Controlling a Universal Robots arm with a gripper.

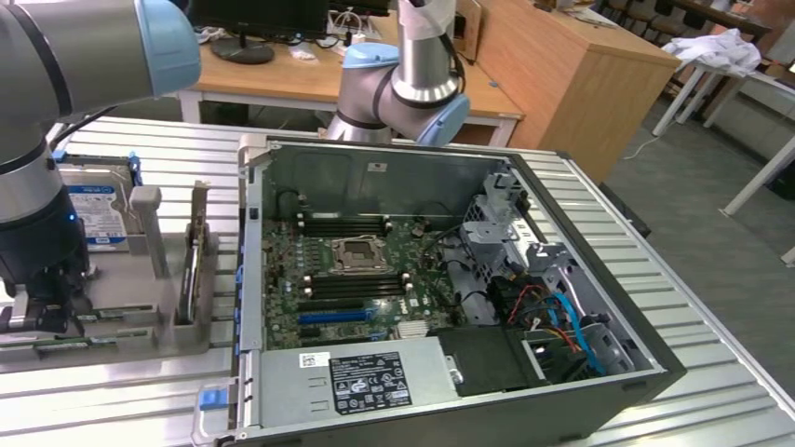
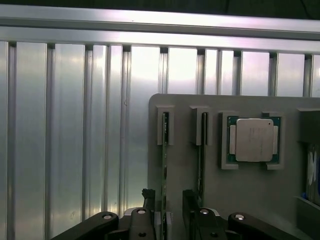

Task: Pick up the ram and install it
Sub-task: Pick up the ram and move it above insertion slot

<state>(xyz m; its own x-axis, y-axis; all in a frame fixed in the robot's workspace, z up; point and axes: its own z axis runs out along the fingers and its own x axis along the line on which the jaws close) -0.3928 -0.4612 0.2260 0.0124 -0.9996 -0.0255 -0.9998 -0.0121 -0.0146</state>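
1. The ram (image 2: 164, 150), a slim green stick, is standing on its long edge in a slot of a grey holder (image 2: 235, 200) on the ribbed metal desk (image 2: 65, 125).
2. In the wrist view it is showing its thin edge. Its long axis is running parallel to the desk's ribs, one end reaching a grey end post and the other end lying down between the jaws.
3. The jaws are standing apart, one on each side of the ram and not gripping it.
4. A second, darker thin board (image 2: 202, 150) is standing parallel just beside it, and a silver processor chip (image 2: 253, 140) is sitting in its own recess nearby.
5. The exterior view is showing the arm (image 1: 37, 214) reaching down over the holder, with a hard drive (image 1: 93, 223) behind it. An open computer case (image 1: 249, 242) is lying to the exterior view's right, with its motherboard (image 1: 360, 270) facing up.
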